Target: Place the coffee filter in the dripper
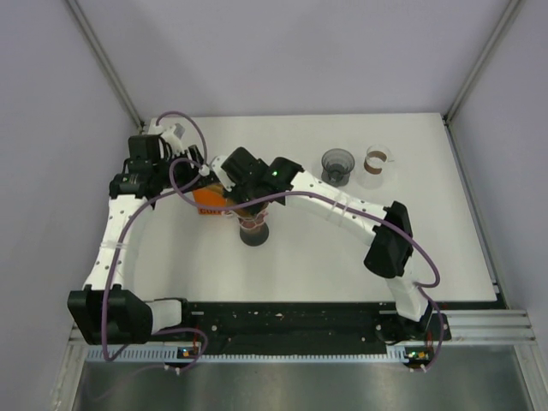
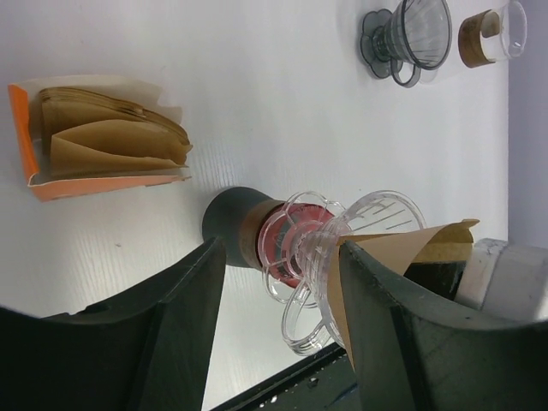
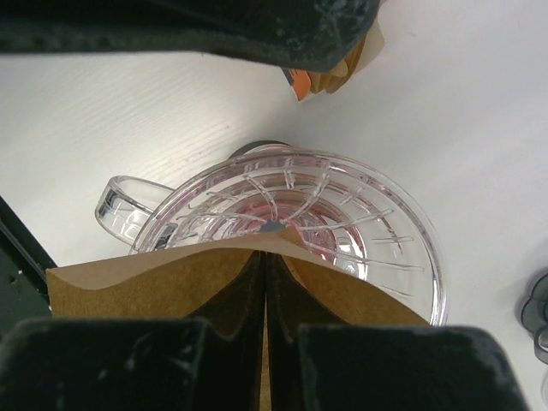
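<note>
The coffee filter (image 3: 154, 287) is unbleached brown paper, matt, with a sharp centre fold. The dripper (image 3: 360, 223) is clear and glossy, with moulded ribs inside; whether it is plastic or glass cannot be told. Its stand (image 2: 224, 224) is dark and matt, with a brown band that looks like cork or wood. The tabletop (image 2: 257, 86) is white, matt and finely ribbed. The filter box (image 2: 24, 128) is orange card. Near the far edge, the second dripper (image 2: 419, 34) is smoky, translucent and glossy. The left gripper fingers (image 2: 171, 342) and right gripper fingers (image 3: 128, 360) are black, matt, slightly grainy plastic.
</note>
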Robot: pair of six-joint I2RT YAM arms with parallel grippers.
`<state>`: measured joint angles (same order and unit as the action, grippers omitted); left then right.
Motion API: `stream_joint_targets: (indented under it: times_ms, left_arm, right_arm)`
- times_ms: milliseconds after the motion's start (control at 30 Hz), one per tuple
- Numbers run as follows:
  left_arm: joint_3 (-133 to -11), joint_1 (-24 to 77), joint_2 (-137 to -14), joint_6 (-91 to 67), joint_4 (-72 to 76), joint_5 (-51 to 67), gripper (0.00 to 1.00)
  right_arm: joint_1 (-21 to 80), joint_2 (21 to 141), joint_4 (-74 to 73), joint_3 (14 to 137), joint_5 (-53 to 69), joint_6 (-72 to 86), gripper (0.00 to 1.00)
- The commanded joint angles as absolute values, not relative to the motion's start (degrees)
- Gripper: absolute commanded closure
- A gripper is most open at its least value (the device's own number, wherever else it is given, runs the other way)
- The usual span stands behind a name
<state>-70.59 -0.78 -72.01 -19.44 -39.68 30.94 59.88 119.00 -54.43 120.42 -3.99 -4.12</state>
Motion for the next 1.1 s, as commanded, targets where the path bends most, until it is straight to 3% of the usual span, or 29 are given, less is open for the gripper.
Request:
stream_joint_targets:
  times_ms: [0, 367, 567, 833, 1067]
  left_arm:
    - [-73.57, -1.05, -66.54, -17.84, -37.0, 36.12, 0.39]
    - [-67.85, -0.97, -65.65, -15.56, -38.67, 48.14, 0.36]
    - [-67.77, -1.05, -66.97, -16.95, -37.8, 48.69, 0.39]
    - [-56.61, -1.67, -65.83, -29.17, -23.92, 55.55, 0.38]
    - [-57.75, -9.13, -66.35, -27.43, -26.01, 59.4, 0.37]
  right_arm:
    - [60.38, 118.3, -54.85, 120.94, -3.87, -4.57, 1.0]
    - [58.36, 120.85, -53.52, 120.5, -0.35, -2.46, 1.0]
    - [58.19, 121.03, -53.52, 119.18, -0.26, -2.2, 1.0]
    - [57.31, 121.38, -53.09, 119.0, 1.76, -0.53, 1.0]
    - [56.95, 121.2, -53.0, 118.48, 1.93, -0.35, 1.0]
